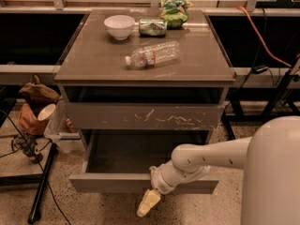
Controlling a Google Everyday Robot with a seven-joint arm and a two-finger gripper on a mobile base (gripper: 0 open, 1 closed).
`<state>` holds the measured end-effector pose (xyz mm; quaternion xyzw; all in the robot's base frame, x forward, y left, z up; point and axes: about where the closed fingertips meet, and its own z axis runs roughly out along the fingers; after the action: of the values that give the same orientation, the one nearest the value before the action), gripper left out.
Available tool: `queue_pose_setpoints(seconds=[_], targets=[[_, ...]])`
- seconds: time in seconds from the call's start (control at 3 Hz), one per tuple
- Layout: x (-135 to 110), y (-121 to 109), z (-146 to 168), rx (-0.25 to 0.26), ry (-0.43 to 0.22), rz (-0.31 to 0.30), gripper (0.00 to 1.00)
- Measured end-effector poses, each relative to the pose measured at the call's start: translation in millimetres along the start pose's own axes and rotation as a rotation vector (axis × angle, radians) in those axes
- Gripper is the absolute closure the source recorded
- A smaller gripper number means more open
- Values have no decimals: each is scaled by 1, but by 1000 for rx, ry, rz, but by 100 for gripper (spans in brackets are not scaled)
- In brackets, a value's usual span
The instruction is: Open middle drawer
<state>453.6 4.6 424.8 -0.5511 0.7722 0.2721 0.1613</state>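
Observation:
The middle drawer [117,183] is a plain grey-brown front just below the taller front with white scratches [145,116]. It stands pulled out toward me, and its dark, empty inside [140,151] shows. My gripper [148,204] is cream-coloured and points down at the drawer front's lower edge, near its middle. My white arm [211,156] reaches it from the lower right. The shortest front is hidden below the open drawer.
On the cabinet top [93,60] lie a clear plastic bottle [152,54], a white bowl [119,26], a green can [152,27] and a green bag [174,12]. A brown bag [35,97], a black stand [42,186] and cables sit at the left. An orange cable [262,36] runs at the right.

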Motion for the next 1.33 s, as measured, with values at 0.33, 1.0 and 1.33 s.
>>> queue_pose_setpoints(seconds=[0.33,1.0,1.33], targets=[[-2,3,-3,-2,-1,4,0],[0,16,-2,-9,-11,29,0],[4,32,-1,-26,4,39,0]])
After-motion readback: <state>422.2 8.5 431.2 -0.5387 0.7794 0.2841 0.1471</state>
